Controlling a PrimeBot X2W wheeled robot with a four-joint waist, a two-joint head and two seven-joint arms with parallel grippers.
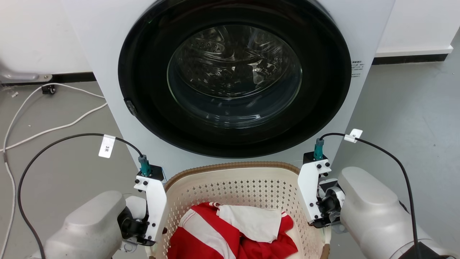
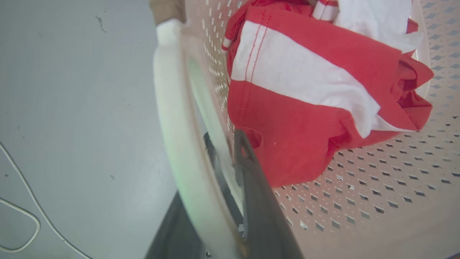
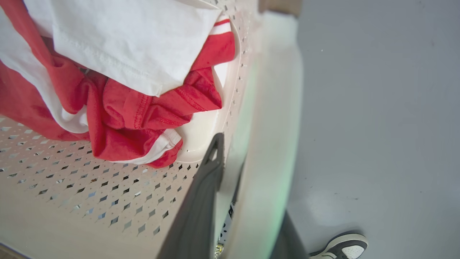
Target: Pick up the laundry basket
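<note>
My left pincer (image 2: 224, 138) grips the basket's left handle (image 2: 172, 108), one dark finger inside the perforated wall and one outside. My right pincer (image 3: 230, 151) clamps the right handle (image 3: 273, 108) the same way. The basket (image 1: 230, 166) sits between my forearms, just in front of the washing machine (image 1: 107, 54) and below its round glass door (image 1: 233, 75), with red and white clothes (image 1: 230, 230) heaped inside. Both grips hold only a thin band of smooth plastic, so a quick pull could let a handle slide out from between the fingers. If one arm rises faster than the other, the basket could tip and shed the clothes. The brown rim lies close to the machine's front and could scrape it on a forward swing. A person's shoe (image 3: 341, 246) stands on the floor near my right side, a hazard if the load drops or swings. The black cable (image 1: 54, 144) looping from my left wrist could snag. Its white tag (image 1: 106, 145) reads "3米". The tag on the right cable (image 1: 354, 135) and the sticker on the machine's side (image 1: 357, 68) are too small to read.
</note>
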